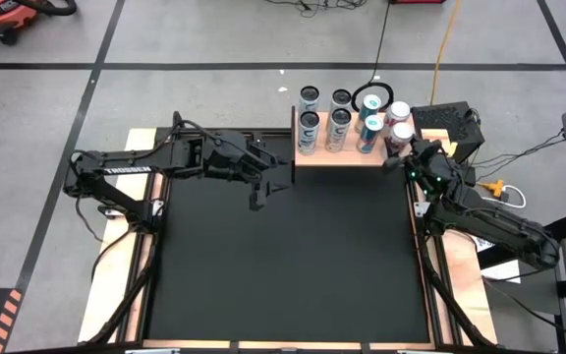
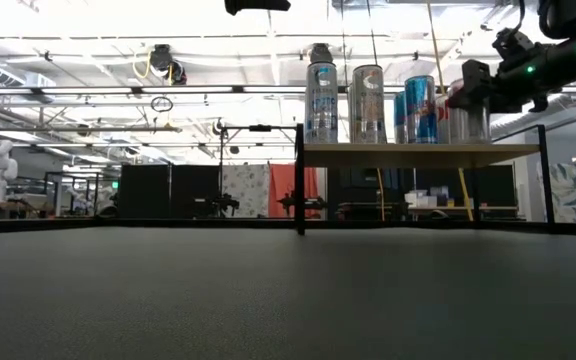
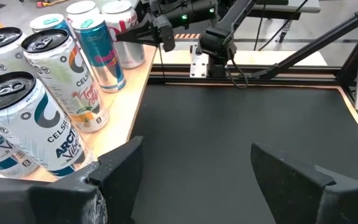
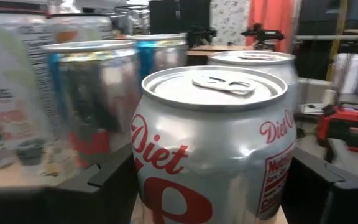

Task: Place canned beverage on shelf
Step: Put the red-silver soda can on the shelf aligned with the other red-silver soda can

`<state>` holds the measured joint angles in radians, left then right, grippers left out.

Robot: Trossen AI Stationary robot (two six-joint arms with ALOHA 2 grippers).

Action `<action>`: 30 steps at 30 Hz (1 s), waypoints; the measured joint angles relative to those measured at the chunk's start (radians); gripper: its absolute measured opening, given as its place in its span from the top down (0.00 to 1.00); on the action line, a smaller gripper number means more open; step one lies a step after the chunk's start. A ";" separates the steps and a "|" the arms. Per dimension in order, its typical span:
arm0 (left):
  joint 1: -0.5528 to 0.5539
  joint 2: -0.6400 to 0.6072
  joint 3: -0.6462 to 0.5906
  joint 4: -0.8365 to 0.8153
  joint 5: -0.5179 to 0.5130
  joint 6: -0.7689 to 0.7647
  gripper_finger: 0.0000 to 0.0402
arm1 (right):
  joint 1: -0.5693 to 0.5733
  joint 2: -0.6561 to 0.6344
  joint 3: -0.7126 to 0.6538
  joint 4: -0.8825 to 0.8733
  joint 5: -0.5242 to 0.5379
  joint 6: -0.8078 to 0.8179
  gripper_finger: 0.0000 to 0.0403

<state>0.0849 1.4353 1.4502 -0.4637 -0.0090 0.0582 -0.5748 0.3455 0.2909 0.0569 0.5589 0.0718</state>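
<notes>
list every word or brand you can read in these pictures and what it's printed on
"CELSIUS" and "ARCTIC VIBE": nearest white can on the shelf, left wrist view.
"CELSIUS", partly turned away: the white can behind it.
"Diet": silver can between the right gripper's fingers, twice in red script.
Large red letter below "Diet": cut off, unreadable.
Red panel of small print on that can: too blurred.
Blue and silver can: red lettering unreadable.
Left gripper: no text.

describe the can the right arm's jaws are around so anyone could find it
Find the wooden shelf at the mat's far edge. At its right end stand two white cans with red lettering; the nearer is the one, a Diet soda can between the right gripper jaws.
</notes>
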 joint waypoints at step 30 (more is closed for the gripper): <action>0.000 0.000 0.000 -0.001 0.000 -0.002 0.27 | -0.002 0.000 -0.002 -0.003 -0.032 -0.039 0.22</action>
<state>0.0849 1.4353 1.4502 -0.4648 -0.0086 0.0563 -0.5766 0.3458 0.2887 0.0544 0.5269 0.0331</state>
